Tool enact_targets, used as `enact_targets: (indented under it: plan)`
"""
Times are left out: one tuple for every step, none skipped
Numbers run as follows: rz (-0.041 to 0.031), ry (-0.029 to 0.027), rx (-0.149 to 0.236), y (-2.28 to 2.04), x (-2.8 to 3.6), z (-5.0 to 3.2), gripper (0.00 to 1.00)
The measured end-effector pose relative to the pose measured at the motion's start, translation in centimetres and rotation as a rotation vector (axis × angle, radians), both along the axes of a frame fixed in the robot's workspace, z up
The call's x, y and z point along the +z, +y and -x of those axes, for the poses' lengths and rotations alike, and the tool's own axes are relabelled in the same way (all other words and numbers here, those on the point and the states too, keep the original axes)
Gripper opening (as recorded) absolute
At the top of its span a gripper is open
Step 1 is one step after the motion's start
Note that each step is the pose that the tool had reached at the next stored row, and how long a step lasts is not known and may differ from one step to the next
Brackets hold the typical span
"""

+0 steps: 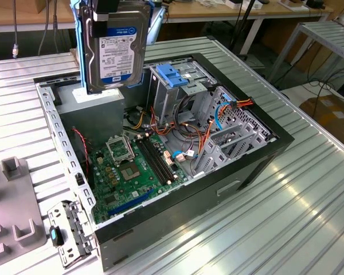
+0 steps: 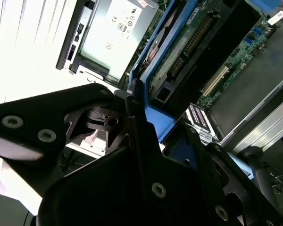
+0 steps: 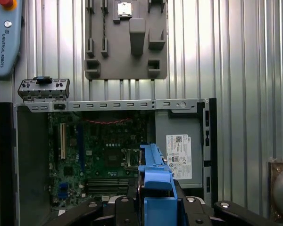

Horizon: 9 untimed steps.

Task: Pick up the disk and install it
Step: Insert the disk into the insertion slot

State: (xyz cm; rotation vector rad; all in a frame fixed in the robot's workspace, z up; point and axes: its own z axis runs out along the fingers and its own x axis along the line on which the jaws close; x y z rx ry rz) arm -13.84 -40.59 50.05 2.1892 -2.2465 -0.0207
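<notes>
Silver metal facing the exterior view, the disk [image 1: 114, 48] hangs upright with its white, blue-banded label turned to that camera. It is pinched at its top end by the gripper [image 1: 110, 10], whose jaws are pressed onto it. It is held above the open computer case [image 1: 258, 154], with its lower end over the grey power-supply box [image 1: 94, 112]. That view also shows the drive cage with a bare blue bracket [image 1: 172, 74] further along the case, and the ribbed table [image 1: 309, 200]. In the first wrist view, looking straight down, the label is hidden and the disk appears edge-on as a blue rail [image 3: 155, 188] over the border between motherboard [image 3: 104, 150] and power-supply box. Beyond the case lie a grey fixture plate [image 3: 125, 70] and a pendant [image 3: 4, 42]. The second wrist view brings up the black fingers [image 2: 141, 136] clamped on the rail.
</notes>
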Motion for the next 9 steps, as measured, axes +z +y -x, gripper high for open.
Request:
enact_targets:
  plan:
    - [0.0000,0.0000,0.000,0.00,0.00,-0.04,0.37]
    - [0.0000,0.0000,0.000,0.00,0.00,-0.09,0.37]
    - [0.0000,0.0000,0.000,0.00,0.00,-0.09,0.37]
    - [0.0001,0.0000,0.000,-0.02,0.00,-0.10,0.37]
    - [0.0001,0.0000,0.000,-0.06,0.00,-0.10,0.37]
    - [0.0000,0.0000,0.000,-0.11,0.00,-0.10,0.37]
    - [0.0000,0.0000,0.000,-0.15,0.00,-0.10,0.37]
    - [0.0000,0.0000,0.000,-0.20,0.00,-0.10,0.37]
    - [0.0000,0.0000,0.000,-0.27,0.00,-0.10,0.37]
